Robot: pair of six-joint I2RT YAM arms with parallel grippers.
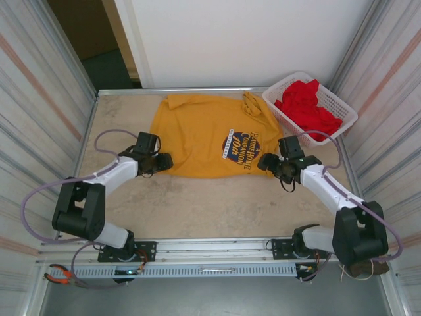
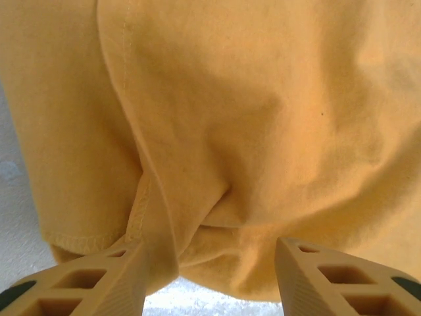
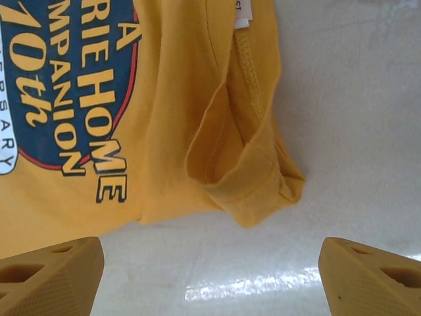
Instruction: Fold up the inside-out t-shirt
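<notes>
Since both sets of jaws stand apart and squeeze nothing, the left gripper point(image 2: 210, 266) just has a loose bump of the t-shirt point(image 2: 263, 131) in its gap, and the right gripper point(image 3: 210, 270) hangs over bare table point(image 3: 342, 99) beside what looks like a sleeve end point(image 3: 253, 184). The t-shirt lies spread out on the far half of the table. I think they sit at its near corners to grab that edge and fold it.

Rumpled yellow t-shirt point(image 2: 263, 131), its hem fold within the spread left pincer point(image 2: 209, 263), over pale table point(image 2: 13, 217).
</notes>
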